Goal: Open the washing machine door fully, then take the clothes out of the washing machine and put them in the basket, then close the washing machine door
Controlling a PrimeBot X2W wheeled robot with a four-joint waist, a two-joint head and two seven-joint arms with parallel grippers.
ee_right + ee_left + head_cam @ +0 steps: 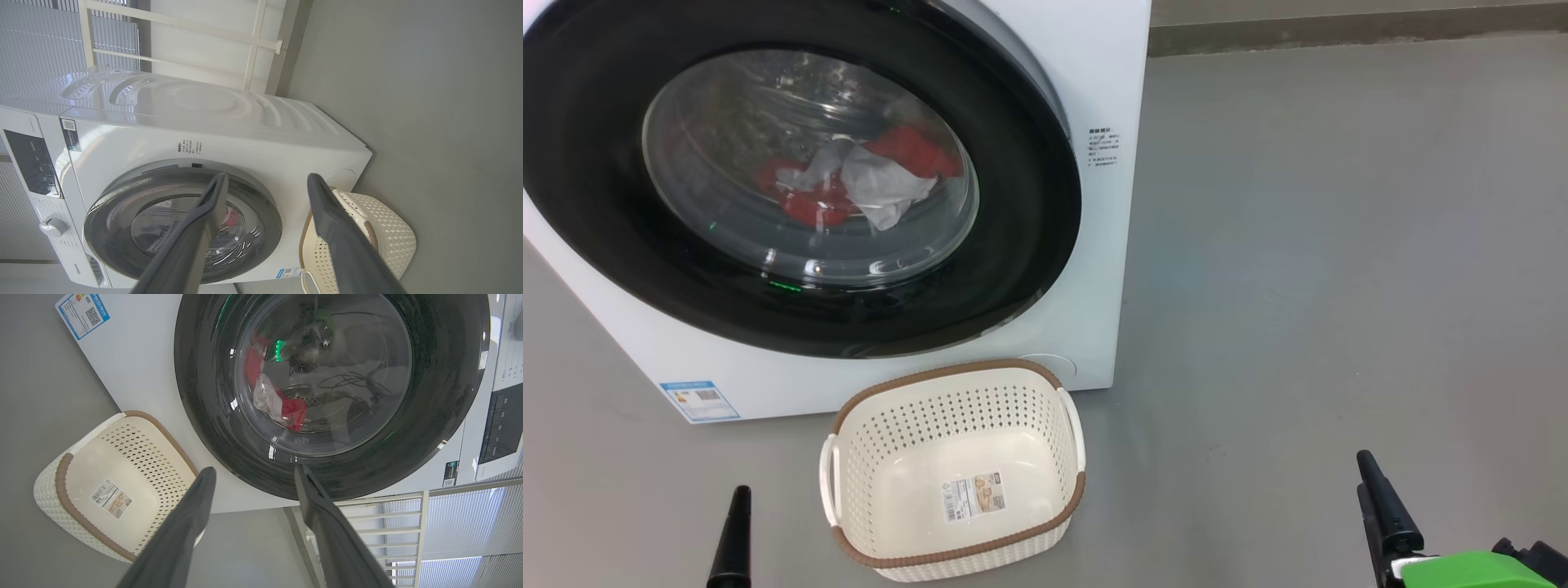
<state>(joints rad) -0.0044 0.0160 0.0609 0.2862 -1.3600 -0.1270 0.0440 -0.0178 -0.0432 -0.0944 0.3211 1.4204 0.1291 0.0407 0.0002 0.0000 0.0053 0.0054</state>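
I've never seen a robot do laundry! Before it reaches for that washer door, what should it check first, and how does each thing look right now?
1. Left gripper open and empty: ok.
2. Right gripper open and empty: ok.
3. Washing machine door open for reaching in: not ok, it is shut.
4. Clothes visible inside, red and white: ok.
5. Basket upright and empty on the floor, in front of the washing machine: ok.
6. Door will swing past the basket without hitting it: cannot tell.
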